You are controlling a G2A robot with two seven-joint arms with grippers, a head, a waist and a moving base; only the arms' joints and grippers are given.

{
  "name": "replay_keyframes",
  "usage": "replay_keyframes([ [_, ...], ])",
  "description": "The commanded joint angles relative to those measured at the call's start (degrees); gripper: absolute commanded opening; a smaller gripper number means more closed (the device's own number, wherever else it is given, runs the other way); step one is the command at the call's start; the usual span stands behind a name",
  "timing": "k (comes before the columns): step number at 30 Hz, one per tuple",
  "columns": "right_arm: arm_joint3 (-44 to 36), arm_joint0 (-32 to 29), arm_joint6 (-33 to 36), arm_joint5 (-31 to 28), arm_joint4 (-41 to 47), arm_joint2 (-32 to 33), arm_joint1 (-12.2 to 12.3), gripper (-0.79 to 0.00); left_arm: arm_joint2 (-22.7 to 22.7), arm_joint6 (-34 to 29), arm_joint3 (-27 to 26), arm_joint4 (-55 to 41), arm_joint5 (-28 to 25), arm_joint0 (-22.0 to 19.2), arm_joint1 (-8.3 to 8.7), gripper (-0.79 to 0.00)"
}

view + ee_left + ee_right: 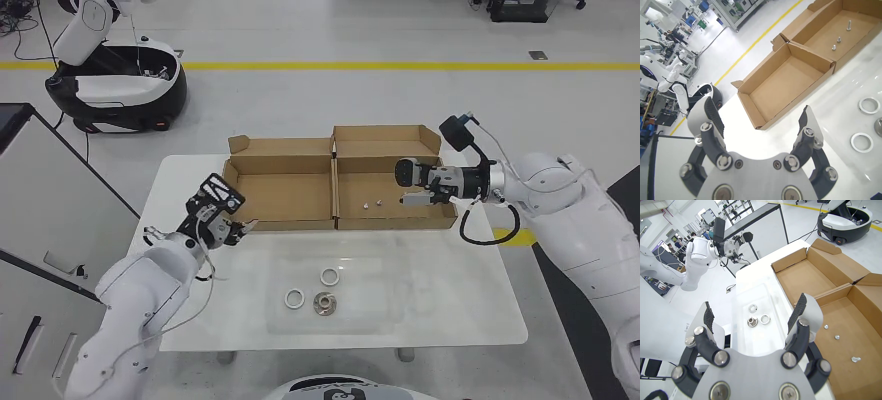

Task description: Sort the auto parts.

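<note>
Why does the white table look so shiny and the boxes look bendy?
Left wrist view: ceiling lights bounce off the glossy table as bright streaks. Right wrist view: the wide lens curves the straight edges of the cardboard boxes, most near the picture's borders. Top view: the same edges look nearly straight, and the light is even.

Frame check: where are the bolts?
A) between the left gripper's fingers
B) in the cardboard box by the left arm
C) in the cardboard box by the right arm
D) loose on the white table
C: the three bolts lie on the floor of the box by the right arm, next to the open right gripper. The other box is empty, and the left gripper is open and holds nothing.
</note>
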Motion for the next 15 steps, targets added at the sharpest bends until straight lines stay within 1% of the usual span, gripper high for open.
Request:
replay_keyframes([
  [1, 0.0, 0.0, 0.0, 0.0, 0.0, 0.0, 0.0, 0.000, 1.5, -3.2, -0.2, -0.2, -1.1, -2.0, -0.03, 0.000],
  [4, 0.0, 0.0, 0.0, 0.0, 0.0, 0.0, 0.0, 0.000, 4.3, -8.0, 0.1, 0.1, -3.0, -5.4, -0.09, 0.000],
  [11, 0.0, 0.0, 0.0, 0.0, 0.0, 0.0, 0.0, 0.000, 9.7, -15.6, 1.3, -1.2, -4.2, -10.6, -0.48, 0.000],
  [15, 0.0, 0.0, 0.0, 0.0, 0.0, 0.0, 0.0, 0.000, 12.7, -20.1, 1.2, -4.5, -8.4, -13.8, -0.57, 0.000],
])
